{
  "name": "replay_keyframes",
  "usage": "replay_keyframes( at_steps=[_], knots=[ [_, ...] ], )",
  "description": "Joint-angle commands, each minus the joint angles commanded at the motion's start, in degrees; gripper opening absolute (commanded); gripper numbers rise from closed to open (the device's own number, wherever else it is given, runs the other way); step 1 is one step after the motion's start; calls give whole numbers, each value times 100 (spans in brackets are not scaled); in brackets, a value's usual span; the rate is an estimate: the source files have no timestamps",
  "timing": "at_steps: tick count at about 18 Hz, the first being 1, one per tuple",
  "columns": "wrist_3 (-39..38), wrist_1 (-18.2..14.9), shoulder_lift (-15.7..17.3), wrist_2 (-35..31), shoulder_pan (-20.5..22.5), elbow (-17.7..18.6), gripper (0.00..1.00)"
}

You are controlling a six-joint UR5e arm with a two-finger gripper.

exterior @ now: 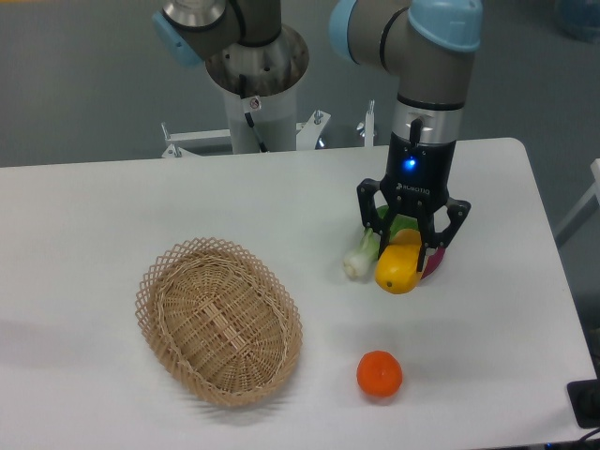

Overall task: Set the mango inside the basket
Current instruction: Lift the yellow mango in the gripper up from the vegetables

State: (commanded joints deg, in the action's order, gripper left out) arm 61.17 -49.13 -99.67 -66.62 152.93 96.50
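One orange (379,373) sits nearest, round, on the white bench (94,216), close to the front edge and just right of the basket. One basket (218,320), oval tan wicker with lattice rim, lies front-left, nothing visible inside it. One mango (397,266), yellow-orange, is farther back and right, between the fingers of the tool (409,246); fingers sit on both sides of it and look clamped on it. The mango is lifted above the bench. One pale green-white vegetable (360,259) lies just left of the mango. One purple-red item (435,262) peeks out on the mango's right, mostly hidden behind a finger. Mango is well apart from the basket, orange between them toward the front.

One arm: grey with light blue joint caps, wrist pointing down at a tilt over the mango, blue light lit on the tool body. Arm base column (255,80) stands at the bench's far edge, left of the wrist.
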Motion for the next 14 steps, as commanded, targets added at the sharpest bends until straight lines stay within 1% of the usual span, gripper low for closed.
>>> replay_keyframes(
  at_steps=[2, 4, 6, 9, 12, 14],
  knots=[
    [9, 79, 9, 26, -9, 148, 46],
    [-17, 70, 9, 26, -9, 123, 47],
    [-61, 70, 26, 26, -52, 175, 47],
    [-184, 9, 201, -17, -88, 246, 47],
    [-605, 27, 456, -26, -114, 492, 47],
    [-738, 26, 562, -26, -254, 597, 47]
  ],
)
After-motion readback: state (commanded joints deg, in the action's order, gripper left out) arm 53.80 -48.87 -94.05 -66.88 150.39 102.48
